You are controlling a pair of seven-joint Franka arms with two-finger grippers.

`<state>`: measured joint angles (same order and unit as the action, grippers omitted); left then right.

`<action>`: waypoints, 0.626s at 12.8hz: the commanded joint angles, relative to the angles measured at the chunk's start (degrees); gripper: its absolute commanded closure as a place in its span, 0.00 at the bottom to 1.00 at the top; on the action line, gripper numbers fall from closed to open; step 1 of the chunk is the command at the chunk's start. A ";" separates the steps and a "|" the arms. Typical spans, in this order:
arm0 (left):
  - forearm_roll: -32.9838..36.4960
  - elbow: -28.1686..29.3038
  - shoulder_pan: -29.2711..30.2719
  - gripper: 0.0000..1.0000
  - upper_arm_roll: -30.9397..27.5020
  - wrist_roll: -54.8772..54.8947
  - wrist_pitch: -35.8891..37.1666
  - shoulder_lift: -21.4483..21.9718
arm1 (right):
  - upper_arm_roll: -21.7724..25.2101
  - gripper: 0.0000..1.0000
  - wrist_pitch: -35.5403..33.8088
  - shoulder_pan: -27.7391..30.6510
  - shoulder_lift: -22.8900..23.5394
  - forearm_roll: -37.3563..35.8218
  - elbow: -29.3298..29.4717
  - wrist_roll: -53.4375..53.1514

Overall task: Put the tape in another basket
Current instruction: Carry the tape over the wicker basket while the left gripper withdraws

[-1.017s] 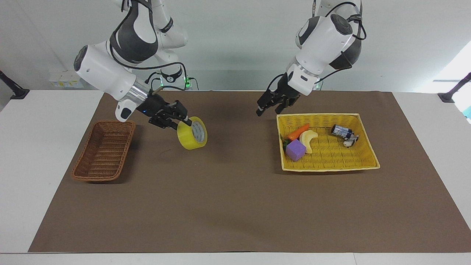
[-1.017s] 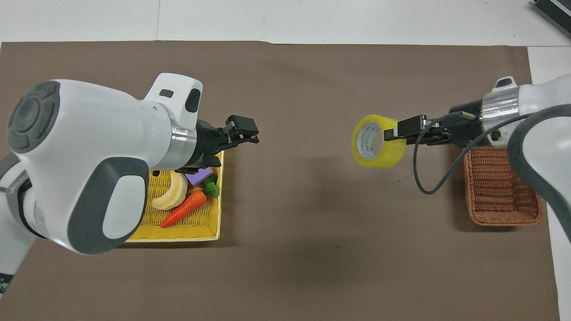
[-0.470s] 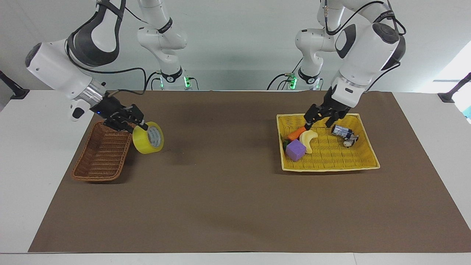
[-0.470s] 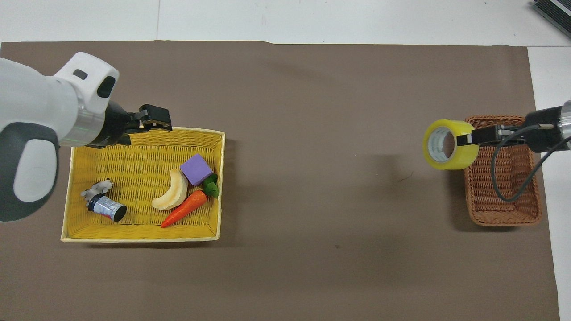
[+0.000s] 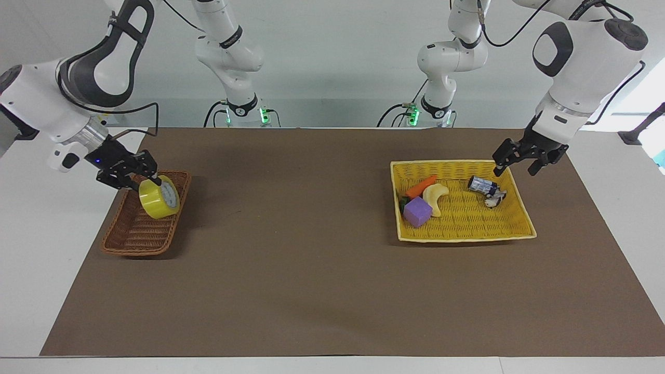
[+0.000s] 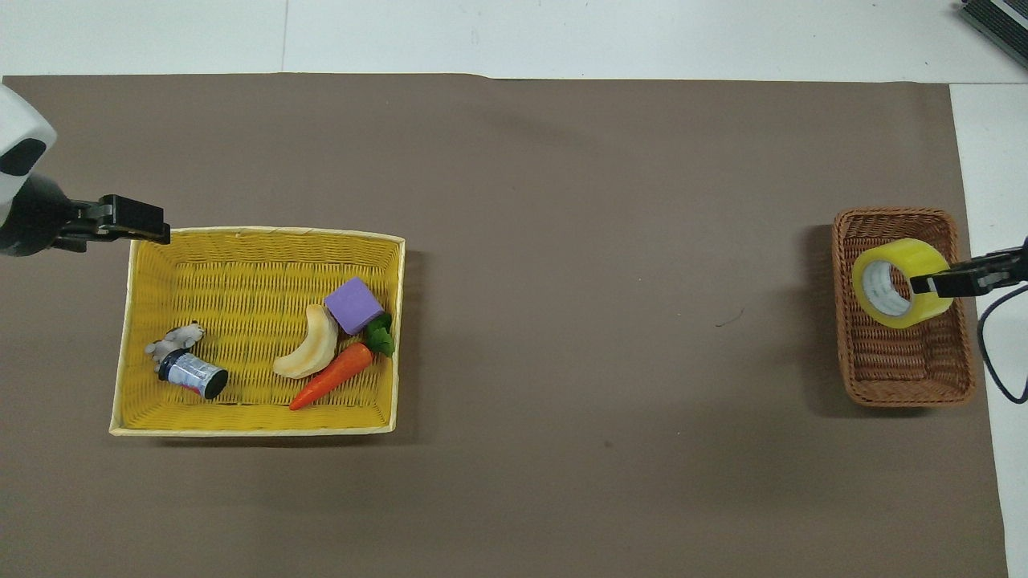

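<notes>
Our white table [image 5: 31, 249], under a brown mat [image 5: 322, 270]

On the mat we see the brown wicker basket [image 5: 136, 236] at the right arm's end and a yellow basket [image 5: 467, 235] at the left arm's end, well apart.

right gripper [image 6: 936, 283] cut off, basket [image 6: 899, 377] partly covered

A brown mat [image 5: 332, 270] covers most of a white table [image 5: 31, 249], leaving bare white strips at both ends and along the edge farther from the robots. Above the table's robot-side edge rises a plain pale wall [image 5: 337, 57]. Toward the left arm's end of the table, bright light spills in, possibly from a window [image 5: 655, 91]. A black clamp [image 5: 631, 136] sits at that corner.
</notes>
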<state>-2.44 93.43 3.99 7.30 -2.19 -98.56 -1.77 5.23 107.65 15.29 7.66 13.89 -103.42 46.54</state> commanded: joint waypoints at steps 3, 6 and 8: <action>4.71 -6.84 -0.12 0.00 0.52 4.30 11.00 -0.34 | -0.75 1.00 7.48 -0.78 0.25 -11.15 -0.29 9.89; 5.26 -6.16 -0.13 0.00 0.69 6.76 11.47 0.45 | -0.75 1.00 9.95 -1.93 0.25 -18.35 -1.43 10.23; 5.34 -6.06 -0.04 0.00 0.43 6.33 11.47 0.45 | -0.83 1.00 13.44 -1.93 0.16 -21.00 -3.87 12.68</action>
<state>1.63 87.42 3.98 7.90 3.40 -87.94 -1.67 4.58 117.16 13.03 8.61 -4.52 -104.53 56.05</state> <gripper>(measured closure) 0.000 0.454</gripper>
